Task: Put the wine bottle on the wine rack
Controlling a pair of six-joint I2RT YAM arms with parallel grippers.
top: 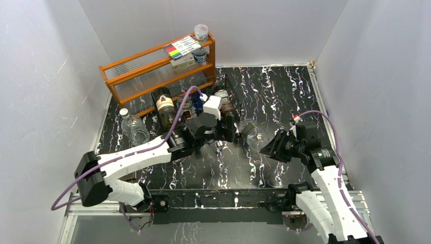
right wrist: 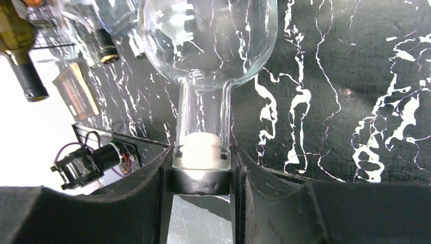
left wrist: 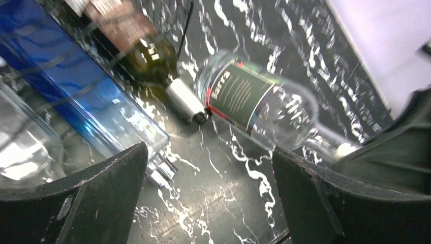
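Note:
The wine bottle [top: 251, 133] is clear glass with a dark label and is held tilted over the marbled table, right of the wine rack [top: 224, 82]. My right gripper [top: 270, 147] is shut on its neck; in the right wrist view the capped neck [right wrist: 203, 122] sits between the jaws of this gripper [right wrist: 202, 178]. My left gripper [top: 223, 129] stands open at the rack's front, just left of the bottle. In the left wrist view this gripper [left wrist: 211, 198] has only bare table between its fingers, with the labelled bottle [left wrist: 244, 94] beyond.
A dark bottle [top: 163, 107] and a blue bottle [top: 198, 104] lie in the rack. A clear plastic bottle [top: 133, 128] stands at the left. The orange wooden shelf [top: 152, 71] with markers and jars is behind the rack. White walls enclose the table.

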